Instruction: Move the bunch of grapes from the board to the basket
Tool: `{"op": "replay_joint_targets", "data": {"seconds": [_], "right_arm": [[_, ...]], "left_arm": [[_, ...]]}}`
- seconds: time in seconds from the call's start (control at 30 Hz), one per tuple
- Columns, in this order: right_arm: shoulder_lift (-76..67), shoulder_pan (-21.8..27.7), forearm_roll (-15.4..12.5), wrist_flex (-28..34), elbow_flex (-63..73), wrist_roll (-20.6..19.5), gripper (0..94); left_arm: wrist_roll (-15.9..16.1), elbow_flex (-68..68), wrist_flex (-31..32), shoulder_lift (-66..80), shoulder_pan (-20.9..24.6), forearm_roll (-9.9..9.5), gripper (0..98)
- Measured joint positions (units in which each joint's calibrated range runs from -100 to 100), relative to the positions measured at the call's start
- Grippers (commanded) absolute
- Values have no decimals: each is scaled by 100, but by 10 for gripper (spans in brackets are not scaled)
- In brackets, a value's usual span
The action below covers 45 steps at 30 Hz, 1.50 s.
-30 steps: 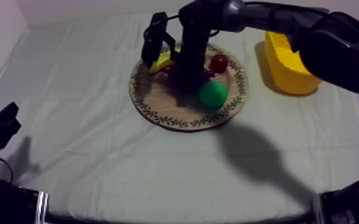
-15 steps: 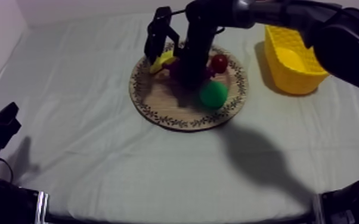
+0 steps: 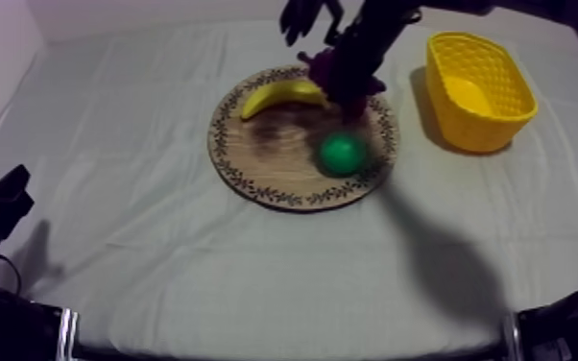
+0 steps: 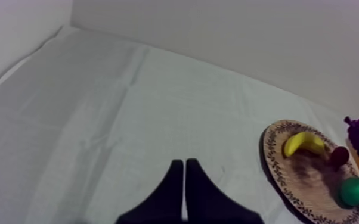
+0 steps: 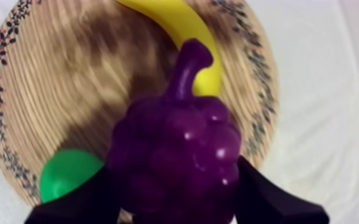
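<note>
Grapes (image 5: 176,155) clamped in my right pincer (image 5: 176,193), held above board (image 3: 274,158); carry right to basket (image 3: 485,130), release remaining. Left pincer (image 4: 185,179) closed, empty.

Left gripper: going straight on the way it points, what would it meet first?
The way looks free: the left gripper, shut, points over bare cloth toward the back wall. The wooden board lies off to the side of that line. Its height above the cloth is unclear.

A creased grey-white cloth (image 3: 158,230) runs back to a plain pale wall (image 4: 247,36).
</note>
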<state>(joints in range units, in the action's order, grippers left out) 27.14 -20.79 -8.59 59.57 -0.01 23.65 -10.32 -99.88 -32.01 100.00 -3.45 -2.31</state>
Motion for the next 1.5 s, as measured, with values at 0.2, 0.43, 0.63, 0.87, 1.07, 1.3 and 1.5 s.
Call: {"op": "replay_joint_targets", "data": {"seconds": [0.2, 0.43, 0.63, 0.87, 1.07, 1.3, 1.5], "right_arm": [[-1073, 329, -24, -411, -979, -177, 306], [-2255, 765, 12, -800, -2040, -510, 306], [-3198, 1231, -82, -929, -2747, -755, 293], [-4092, 1751, -45, -973, -3254, -1059, 292], [-4345, 1965, 206, -1359, -3269, -1440, 267], [-3892, 1990, 429, -1976, -3114, -1855, 260], [-3188, 2069, 431, -2365, -2652, -1834, 259]], "left_arm": [[0, 0, 0, 0, 0, 0, 1], [0, 0, 0, 0, 0, 0, 1], [0, 0, 0, 0, 0, 0, 1], [0, 0, 0, 0, 0, 0, 1], [0, 0, 0, 0, 0, 0, 1], [0, 0, 0, 0, 0, 0, 1], [0, 0, 0, 0, 0, 0, 1]]}}
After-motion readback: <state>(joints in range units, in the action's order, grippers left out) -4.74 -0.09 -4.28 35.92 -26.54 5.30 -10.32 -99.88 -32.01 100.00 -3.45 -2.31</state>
